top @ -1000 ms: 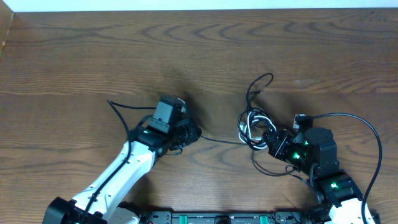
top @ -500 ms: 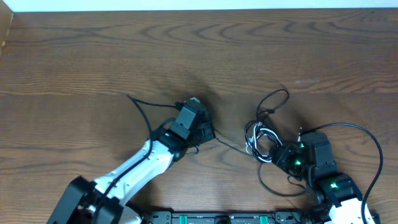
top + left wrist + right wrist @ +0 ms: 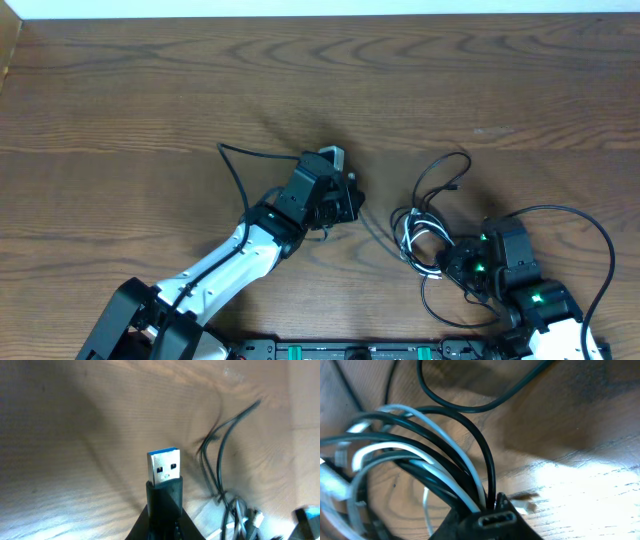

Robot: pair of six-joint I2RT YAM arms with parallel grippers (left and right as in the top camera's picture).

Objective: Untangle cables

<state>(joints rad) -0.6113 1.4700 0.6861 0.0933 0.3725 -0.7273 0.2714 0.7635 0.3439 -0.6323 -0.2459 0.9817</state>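
The left gripper point(image 3: 345, 198) is clenched on a black USB plug point(image 3: 164, 467), whose blue-tongued metal end pokes up above the wooden table point(image 3: 140, 90). The right gripper point(image 3: 455, 262) pinches a small black plug beside the tangle of black and white cables point(image 3: 413, 238), which lies on the table between the two grippers. One black loop point(image 3: 445, 170) spreads out beyond the tangle.

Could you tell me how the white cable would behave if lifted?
Probably floppy: the white cable lies in loose curves. Likely light, being so thin. Lifting it would probably drag the black cables looped through it.
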